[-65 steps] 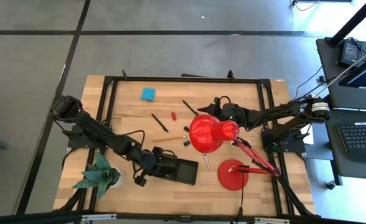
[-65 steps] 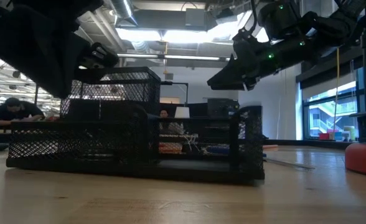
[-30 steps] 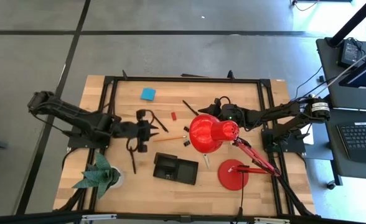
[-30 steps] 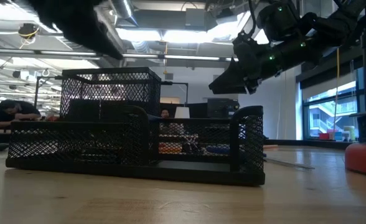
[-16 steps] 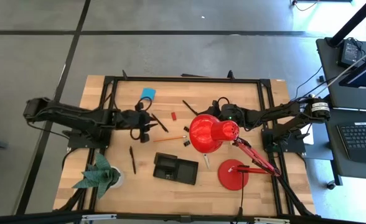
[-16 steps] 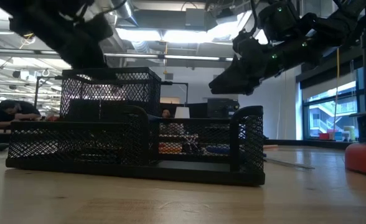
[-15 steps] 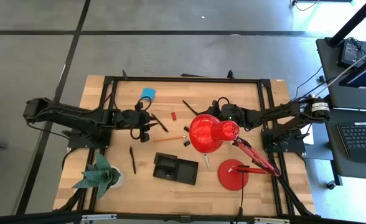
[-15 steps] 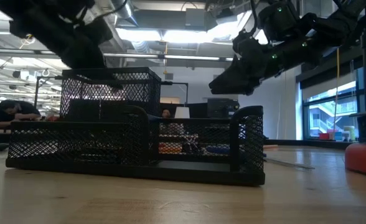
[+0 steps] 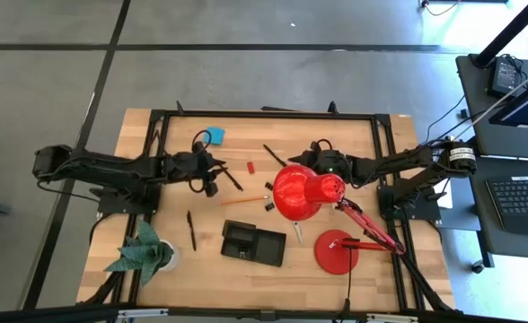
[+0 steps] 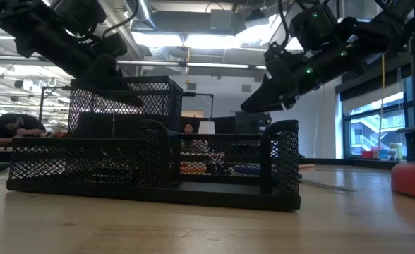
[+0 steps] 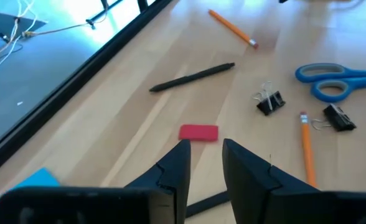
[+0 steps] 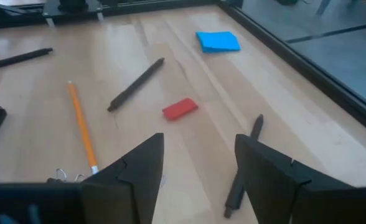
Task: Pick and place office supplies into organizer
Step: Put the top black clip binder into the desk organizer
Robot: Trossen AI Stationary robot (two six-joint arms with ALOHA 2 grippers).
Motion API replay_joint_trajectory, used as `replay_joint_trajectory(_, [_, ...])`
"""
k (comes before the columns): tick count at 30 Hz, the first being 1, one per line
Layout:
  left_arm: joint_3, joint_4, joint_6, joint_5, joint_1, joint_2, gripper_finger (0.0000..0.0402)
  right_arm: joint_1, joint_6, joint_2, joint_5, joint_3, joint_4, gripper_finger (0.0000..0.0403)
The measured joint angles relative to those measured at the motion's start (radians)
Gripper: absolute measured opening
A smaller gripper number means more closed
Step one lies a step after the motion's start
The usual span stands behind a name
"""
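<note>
My left gripper (image 9: pixel 214 170) (image 11: pixel 206 163) is open by a narrow gap and empty. It hovers over a black pen (image 9: pixel 230 177) (image 11: pixel 203 203), with the small red piece (image 9: pixel 250 167) (image 11: pixel 199 132) just beyond. My right gripper (image 9: pixel 303 158) (image 12: pixel 198 163) is half open and empty, raised beside the lamp shade and above another black pen (image 9: pixel 275 154) (image 12: pixel 242 169). The blue sticky-note pad (image 9: pixel 214 135) (image 12: pixel 218 41) lies near the far edge. A pencil (image 9: pixel 243 200), clips (image 11: pixel 269 101) and scissors (image 11: pixel 332 81) lie flat on the table. The black mesh organizer (image 9: pixel 253 242) (image 10: pixel 151 162) stands near the near edge.
The red lamp's shade (image 9: pixel 300 191) and base (image 9: pixel 336 251) fill the middle right. A green paper plant (image 9: pixel 143 256) stands at the near left corner. One more black pen (image 9: pixel 191 230) lies left of the organizer. A black frame (image 9: pixel 161 135) rims the table.
My left gripper has moved toward the table's far edge, from above the black mesh organizer to above the black pen near the red piece. The pen left of the organizer has stayed where it lay.
</note>
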Motion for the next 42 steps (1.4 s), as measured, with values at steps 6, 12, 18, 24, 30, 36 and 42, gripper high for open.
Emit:
replay_joint_trajectory(6, [0.0, 0.001, 0.031, -0.05, 0.002, 0.0, 0.0087, -0.017, 0.0, 0.0, 0.001, 0.0, -0.017, 0.02])
replay_joint_trajectory(12, [0.0, 0.001, 0.037, -0.134, 0.002, 0.0, 0.0084, -0.023, 0.0, 0.0, 0.004, 0.0, -0.029, 0.02])
replay_joint_trajectory(18, [0.0, 0.001, 0.037, -0.136, 0.002, 0.0, 0.0083, -0.023, 0.0, 0.0, 0.003, 0.0, -0.03, 0.02])
replay_joint_trajectory(24, [0.0, 0.001, 0.035, -0.136, 0.002, 0.0, 0.0085, -0.023, 0.0, 0.0, 0.003, 0.0, -0.03, 0.02])
replay_joint_trajectory(30, [0.0, 0.0, 0.035, -0.136, 0.002, 0.0, 0.0086, -0.023, 0.0, 0.022, 0.003, 0.0, -0.021, 0.02])
replay_joint_trajectory(36, [0.0, 0.0, 0.035, -0.136, 0.002, 0.0, 0.0083, -0.023, 0.002, 0.071, -0.002, 0.0, 0.03, 0.02])
replay_joint_trajectory(42, [0.0, 0.0, 0.034, -0.136, 0.002, 0.0, 0.0084, -0.023, 0.032, 0.129, -0.076, 0.0, 0.122, 0.02])
